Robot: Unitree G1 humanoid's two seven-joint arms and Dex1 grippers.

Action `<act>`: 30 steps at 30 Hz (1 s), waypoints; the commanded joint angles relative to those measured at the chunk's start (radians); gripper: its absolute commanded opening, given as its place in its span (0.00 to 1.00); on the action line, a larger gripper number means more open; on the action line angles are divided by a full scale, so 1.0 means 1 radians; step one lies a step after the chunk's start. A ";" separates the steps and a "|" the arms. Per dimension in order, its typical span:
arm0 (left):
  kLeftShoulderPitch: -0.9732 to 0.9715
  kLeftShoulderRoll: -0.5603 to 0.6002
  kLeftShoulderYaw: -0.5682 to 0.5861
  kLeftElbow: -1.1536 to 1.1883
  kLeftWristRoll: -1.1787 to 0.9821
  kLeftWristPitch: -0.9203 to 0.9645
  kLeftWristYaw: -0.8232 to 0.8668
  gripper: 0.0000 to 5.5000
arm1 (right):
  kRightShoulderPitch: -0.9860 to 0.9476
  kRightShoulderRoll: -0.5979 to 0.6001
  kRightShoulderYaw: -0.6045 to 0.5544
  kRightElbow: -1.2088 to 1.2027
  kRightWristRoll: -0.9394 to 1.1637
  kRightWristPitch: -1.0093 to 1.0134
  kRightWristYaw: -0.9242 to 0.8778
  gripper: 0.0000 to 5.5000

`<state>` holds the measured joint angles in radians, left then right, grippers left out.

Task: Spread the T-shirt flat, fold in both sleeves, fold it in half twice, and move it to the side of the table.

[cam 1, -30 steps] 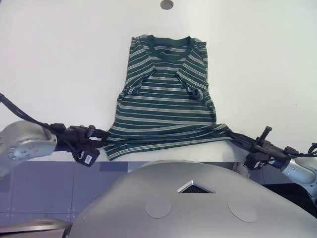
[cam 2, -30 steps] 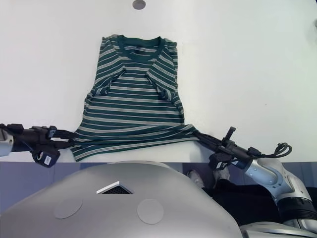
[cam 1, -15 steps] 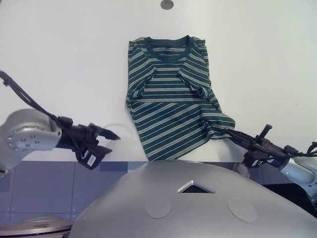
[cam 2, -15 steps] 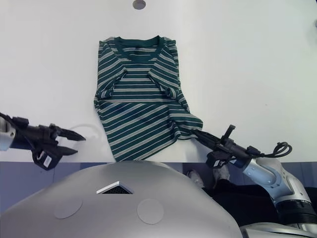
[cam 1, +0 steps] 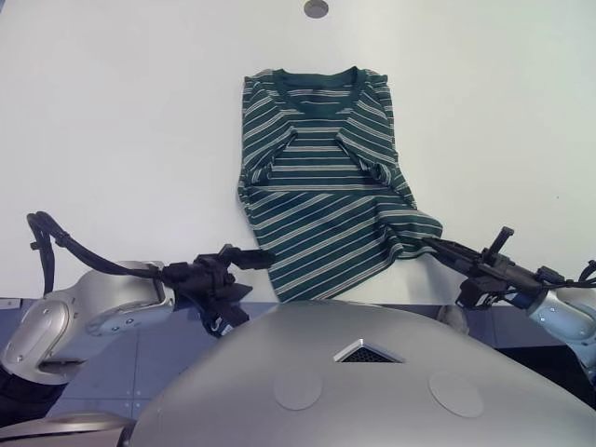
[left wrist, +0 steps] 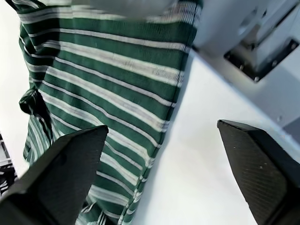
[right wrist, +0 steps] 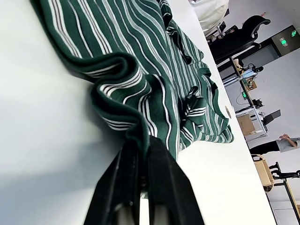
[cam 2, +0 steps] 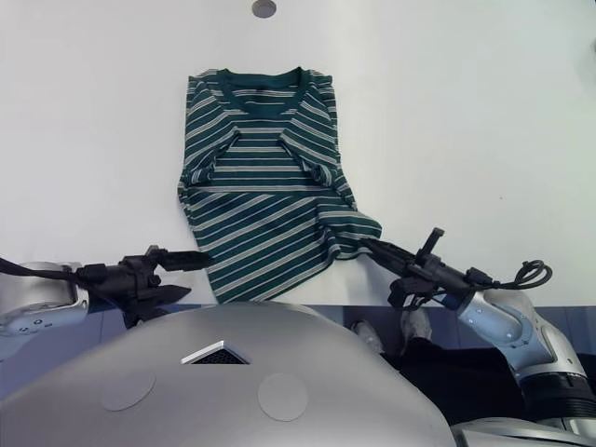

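Note:
The green striped T-shirt [cam 1: 321,177] lies on the white table [cam 1: 112,140], collar at the far side, both sleeves folded in, its lower part skewed and bunched toward the right. My right gripper [cam 1: 431,243] is shut on the shirt's near right hem corner; the right wrist view shows its fingers [right wrist: 154,164] pinching a fold of the cloth [right wrist: 136,61]. My left gripper [cam 1: 253,273] stands open at the table's front edge, just left of the shirt's near hem. In the left wrist view its fingertips [left wrist: 70,168] spread wide before the striped cloth [left wrist: 103,79].
A round hole [cam 1: 316,8] sits in the table at the far edge, beyond the collar. The table's front edge [cam 1: 112,296] runs just under both grippers. Bare tabletop stretches left and right of the shirt.
The left gripper let go of the near left hem, opened, and swung right toward the shirt's lower edge. The freed hem slid right and bunched. The right gripper kept its hold.

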<state>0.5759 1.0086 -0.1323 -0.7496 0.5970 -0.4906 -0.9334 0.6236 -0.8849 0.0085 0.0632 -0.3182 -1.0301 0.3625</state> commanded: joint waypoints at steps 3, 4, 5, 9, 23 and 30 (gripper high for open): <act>-0.014 -0.077 -0.177 -0.030 0.183 0.074 -0.126 0.96 | -0.016 -0.006 0.011 -0.006 0.006 0.012 0.022 0.00; -0.016 -0.080 -0.201 -0.037 0.191 0.078 -0.145 0.97 | -0.019 -0.006 0.012 -0.006 0.006 0.012 0.024 0.00; -0.018 -0.081 -0.224 -0.043 0.188 0.085 -0.164 0.97 | -0.020 -0.006 0.013 -0.004 0.005 0.012 0.024 0.00; -0.055 -0.143 -0.329 -0.026 0.111 0.118 -0.173 0.97 | -0.012 0.008 0.014 -0.003 -0.006 0.012 0.015 0.00; -0.236 -0.075 -0.303 0.360 -0.079 -0.126 -0.001 0.90 | -0.011 0.009 0.013 0.005 -0.006 0.013 0.012 0.00; -0.251 -0.058 -0.314 0.352 -0.077 -0.113 -0.002 0.62 | -0.003 0.011 0.012 0.001 -0.005 0.015 0.013 0.00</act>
<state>0.2887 0.9090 -0.3922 -0.4440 0.4321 -0.6301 -0.8702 0.6244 -0.8739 0.0223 0.0677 -0.3186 -1.0268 0.3696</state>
